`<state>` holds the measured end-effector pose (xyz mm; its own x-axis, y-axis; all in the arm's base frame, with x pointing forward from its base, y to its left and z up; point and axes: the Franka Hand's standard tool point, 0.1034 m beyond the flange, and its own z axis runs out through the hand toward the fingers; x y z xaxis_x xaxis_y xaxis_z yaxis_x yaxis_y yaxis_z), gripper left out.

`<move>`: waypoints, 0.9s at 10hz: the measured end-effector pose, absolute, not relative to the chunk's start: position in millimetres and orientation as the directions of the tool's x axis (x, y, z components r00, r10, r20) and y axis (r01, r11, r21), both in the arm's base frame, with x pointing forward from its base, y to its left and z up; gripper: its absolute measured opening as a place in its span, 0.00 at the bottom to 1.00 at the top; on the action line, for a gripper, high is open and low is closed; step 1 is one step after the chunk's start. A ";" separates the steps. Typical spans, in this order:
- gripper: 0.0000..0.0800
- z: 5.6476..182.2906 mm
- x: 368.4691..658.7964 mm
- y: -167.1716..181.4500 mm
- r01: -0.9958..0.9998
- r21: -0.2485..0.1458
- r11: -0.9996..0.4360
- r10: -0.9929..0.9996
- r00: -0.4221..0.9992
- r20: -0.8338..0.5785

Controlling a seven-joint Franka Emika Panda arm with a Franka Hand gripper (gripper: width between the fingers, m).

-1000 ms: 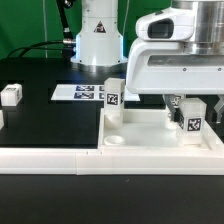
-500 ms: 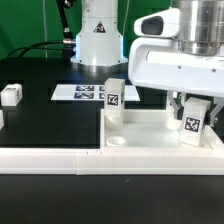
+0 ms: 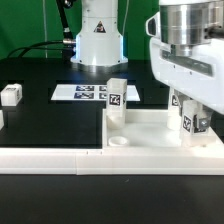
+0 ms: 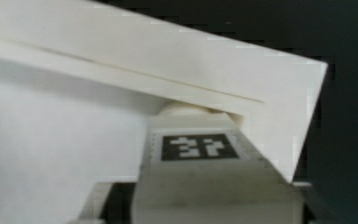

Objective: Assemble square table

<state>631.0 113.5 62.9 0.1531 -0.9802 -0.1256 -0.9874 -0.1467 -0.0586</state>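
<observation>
A black counter [image 3: 40,125] is shown with the white square tabletop [image 3: 150,138] lying on it, socket side up, at the exterior view's right. The tabletop is pressed into the corner of a long white L-shaped rail [image 3: 50,155], probably so that it is braced while legs are fitted. The white arm [image 3: 190,50] is lowered over the tabletop's right part. The marker board [image 3: 72,92] lies flat behind, well apart from the work. Two standing legs are already set upright in the far corner sockets. A loose leg [image 3: 11,94] is left waiting on the counter at the far left. The tool [image 3: 190,108] is clenched around the held leg [image 3: 193,126], which is kept upright, tag outward, at the tabletop's right corner, apparently so that it can be seated in a socket there.
</observation>
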 end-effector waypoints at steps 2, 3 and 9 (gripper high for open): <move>0.36 62.6 630.6 112.6 -0.997 -0.052 -0.055 -0.985 0.063 -0.160; 0.36 62.4 630.4 113.8 -0.996 -0.054 -0.071 -0.984 0.079 -0.159; 0.81 61.9 629.6 120.5 -0.761 -0.129 -0.636 -0.757 0.647 -0.089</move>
